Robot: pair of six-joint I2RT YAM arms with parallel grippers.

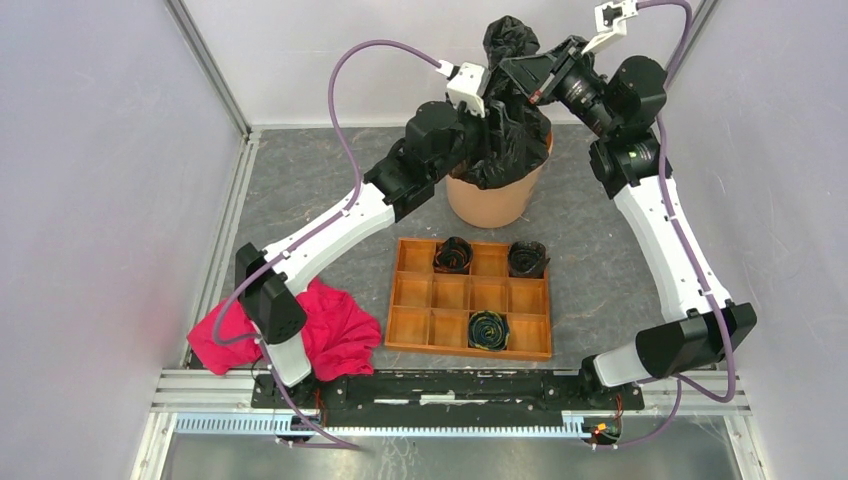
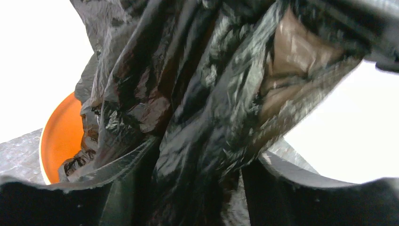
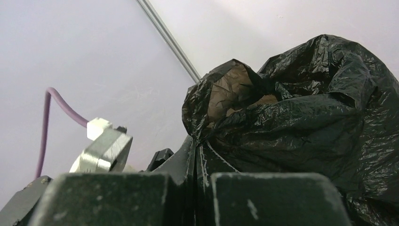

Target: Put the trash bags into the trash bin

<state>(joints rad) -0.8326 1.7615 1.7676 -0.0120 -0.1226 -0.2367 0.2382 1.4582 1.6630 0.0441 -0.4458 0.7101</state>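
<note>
From above, the trash bag [image 1: 508, 130] stands as a tall column with its long axis up and down. Its bunched top is lifted above the trash bin [image 1: 488, 203], and its lower part is down inside the bin's mouth, spilling over the rim. The right gripper [image 1: 512, 66] meets the bag's top above the bin, and the left gripper [image 1: 487, 108] is pressed into the film just above the bin's rim; its jaws cannot be made out from here. A compartment tray [image 1: 415, 325] lies near the bin on the arms' side. In the left wrist view the left gripper [image 2: 188, 200] has its fingers [image 2: 47, 205] spread wide. Wrinkled film of the bag [image 2: 202, 108] hangs down between them and drapes over them, and nothing is pinched. The bin's orange inside [image 2: 61, 134] shows beyond. In the right wrist view the right gripper [image 3: 195, 200] has its fingers [image 3: 108, 200] closed tight together on a thin fold of the bag [image 3: 306, 122], which balloons above them.
</note>
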